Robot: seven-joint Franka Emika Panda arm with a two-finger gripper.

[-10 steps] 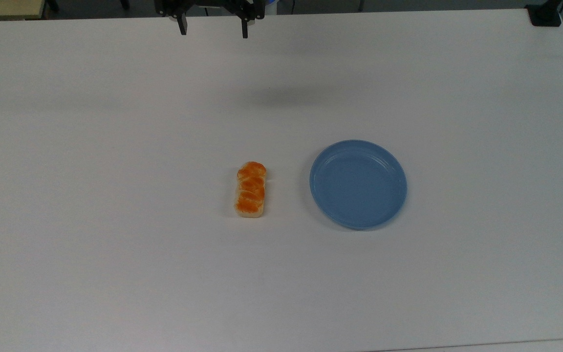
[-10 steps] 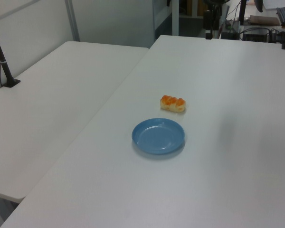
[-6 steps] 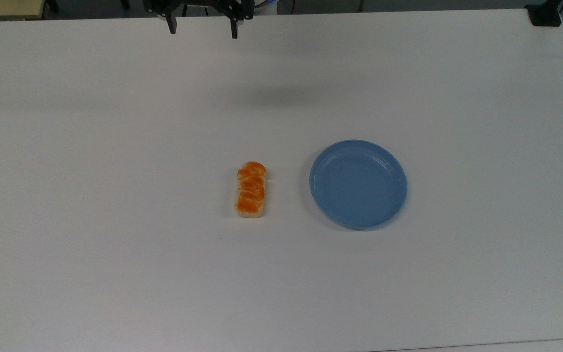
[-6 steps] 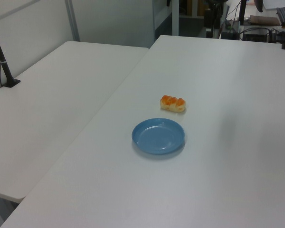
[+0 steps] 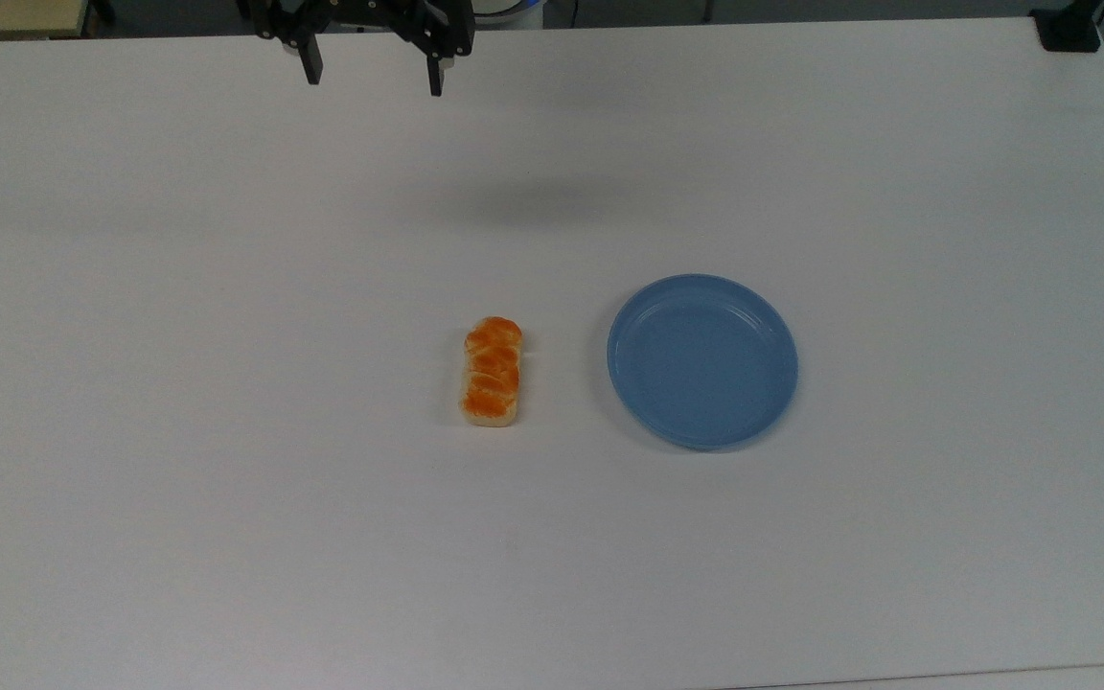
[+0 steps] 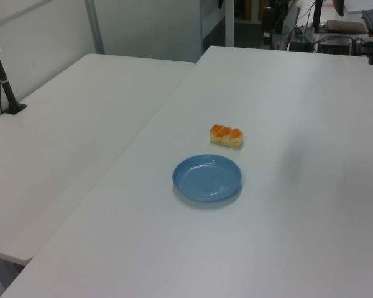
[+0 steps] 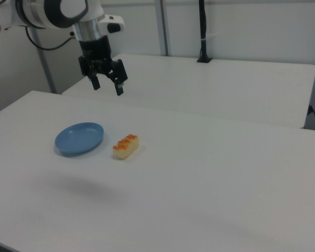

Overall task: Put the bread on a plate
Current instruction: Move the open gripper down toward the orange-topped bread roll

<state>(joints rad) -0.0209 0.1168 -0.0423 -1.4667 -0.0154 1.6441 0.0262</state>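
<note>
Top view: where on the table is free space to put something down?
The table is bare around the bread and the plate. Tightest is the strip between those two. The open gripper hangs over the top view's upper edge.

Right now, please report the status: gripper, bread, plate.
Gripper open, empty, high above table. Bread on table beside plate, apart. Plate empty. Nothing in the way.

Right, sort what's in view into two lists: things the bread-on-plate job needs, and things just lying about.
Needed for the job:
- bread, lying on the table beside the plate
- blue plate, nothing on it
- tool, open, raised above the table

Just lying about:
- white table
- black post on the neighbouring table
</note>
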